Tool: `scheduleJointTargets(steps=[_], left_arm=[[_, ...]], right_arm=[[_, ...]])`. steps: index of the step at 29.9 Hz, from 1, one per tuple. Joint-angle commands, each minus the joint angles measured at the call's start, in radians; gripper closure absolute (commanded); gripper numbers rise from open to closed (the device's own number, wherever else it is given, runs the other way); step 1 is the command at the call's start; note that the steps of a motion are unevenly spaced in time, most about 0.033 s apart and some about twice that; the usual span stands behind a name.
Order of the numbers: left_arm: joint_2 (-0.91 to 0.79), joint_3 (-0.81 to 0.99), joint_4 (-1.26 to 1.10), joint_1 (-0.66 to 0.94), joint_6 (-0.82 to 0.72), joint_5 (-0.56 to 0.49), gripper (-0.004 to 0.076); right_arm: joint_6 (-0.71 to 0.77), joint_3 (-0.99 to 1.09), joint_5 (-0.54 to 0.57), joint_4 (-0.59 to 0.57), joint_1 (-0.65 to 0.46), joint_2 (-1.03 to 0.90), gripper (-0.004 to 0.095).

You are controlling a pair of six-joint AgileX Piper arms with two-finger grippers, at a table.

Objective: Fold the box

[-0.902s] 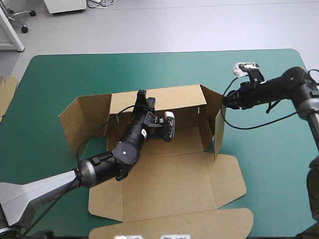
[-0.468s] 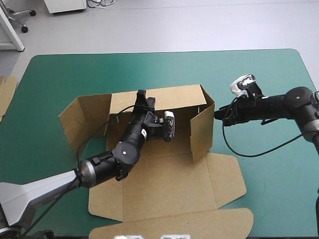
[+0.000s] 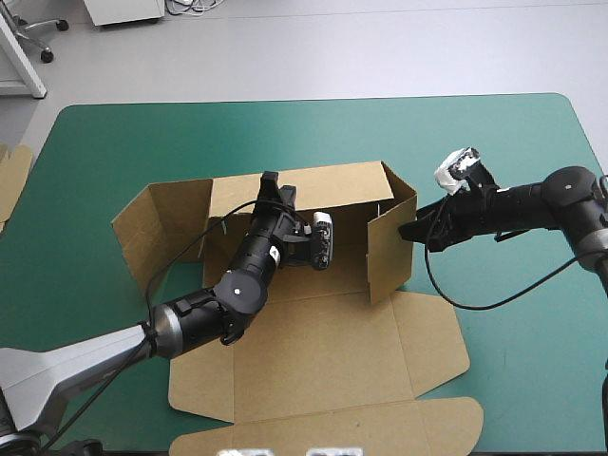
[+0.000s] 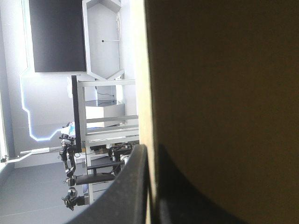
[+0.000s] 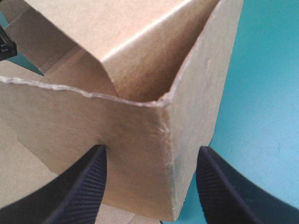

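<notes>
Two grippers work the box (image 3: pixel 323 332), which sits in the middle of the teal-green table (image 3: pixel 513 142), its long axis running left to right and its lid panels (image 3: pixel 323 418) flat toward the near edge. We have the left gripper (image 3: pixel 273 188) clamped on the front edge of the raised top panel (image 3: pixel 337 195); the left wrist view shows brown board pinched between the black fingers. Our right gripper (image 3: pixel 412 231) has its fingers apart just outside the box's right end, at the right end flap (image 3: pixel 391 249), which stands upright and angles inward from the back wall's corner. In the right wrist view that folded corner lies directly ahead, between the two fingers. The right arm reaches in low from the table's right side, pointing left. We judge the coming move turns on this: the flap lies straight ahead of the right gripper, so a leftward push would square it to the back wall while the left arm steadies the top panel. The left end flap (image 3: pixel 157 223) splays outward, not yet turned in.
</notes>
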Motion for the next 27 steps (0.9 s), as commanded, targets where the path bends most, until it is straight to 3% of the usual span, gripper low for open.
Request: scheduleJointTargets(steps=[1, 8, 27], left_arm=[[-0.031, -0.016, 0.015, -0.005, -0.013, 0.038, 0.0738], [-0.031, -0.016, 0.015, -0.005, -0.013, 0.038, 0.0738], [-0.031, -0.018, 0.015, -0.005, 0.021, 0.033, 0.0738]], right_arm=[[-0.025, -0.012, 0.012, 0.072, 0.010, -0.039, 0.0347], [-0.025, 0.041, -0.087, 0.042, 0.096, -0.039, 0.0338], [0.036, 0.043, -0.254, 0.047, 0.179, -0.009, 0.0387]])
